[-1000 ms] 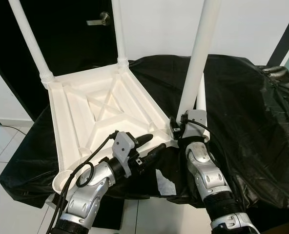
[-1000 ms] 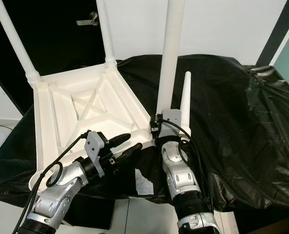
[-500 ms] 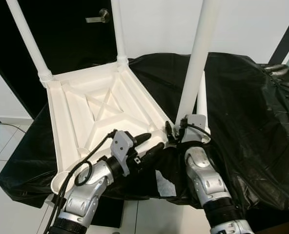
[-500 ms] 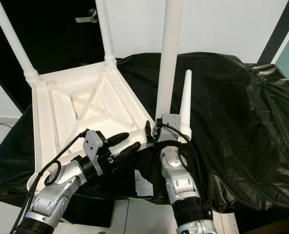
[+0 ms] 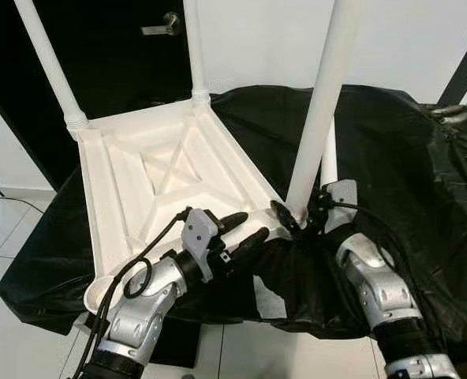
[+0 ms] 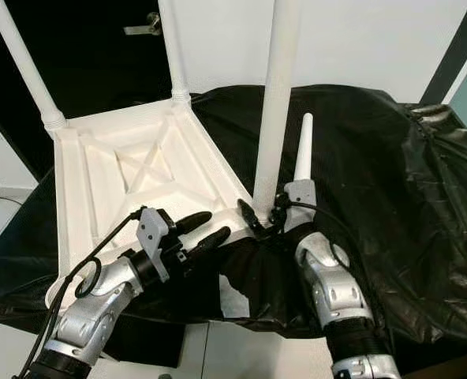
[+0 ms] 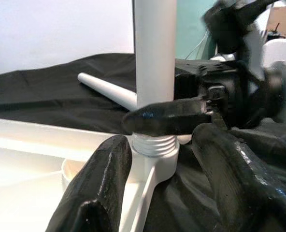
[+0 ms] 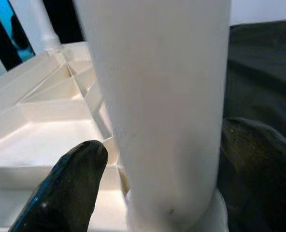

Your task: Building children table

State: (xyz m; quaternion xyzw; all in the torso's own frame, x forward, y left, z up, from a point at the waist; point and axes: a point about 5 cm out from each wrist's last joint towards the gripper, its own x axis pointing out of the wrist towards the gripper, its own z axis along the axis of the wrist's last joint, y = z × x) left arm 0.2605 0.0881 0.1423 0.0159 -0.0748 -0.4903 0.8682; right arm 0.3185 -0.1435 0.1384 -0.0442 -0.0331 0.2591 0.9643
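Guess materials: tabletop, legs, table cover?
Upturned tabletop: looks like moulded white plastic, matte, with cast ribs underneath. Leg at the right claw: same smooth white plastic, threaded end. Cover: thin black sheet, probably plastic film, glossy and wrinkled.

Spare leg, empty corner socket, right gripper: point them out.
Spare leg (image 6: pixel 304 150), right eye view, mid-shaft.
Empty corner socket (image 5: pixel 99 294), left eye view, rim.
Right gripper (image 5: pixel 290 221), left eye view, between fingertips.

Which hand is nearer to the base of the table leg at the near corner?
Right. The right hand has its fingers around the leg base; the left hand hovers above the tabletop rim beside it.
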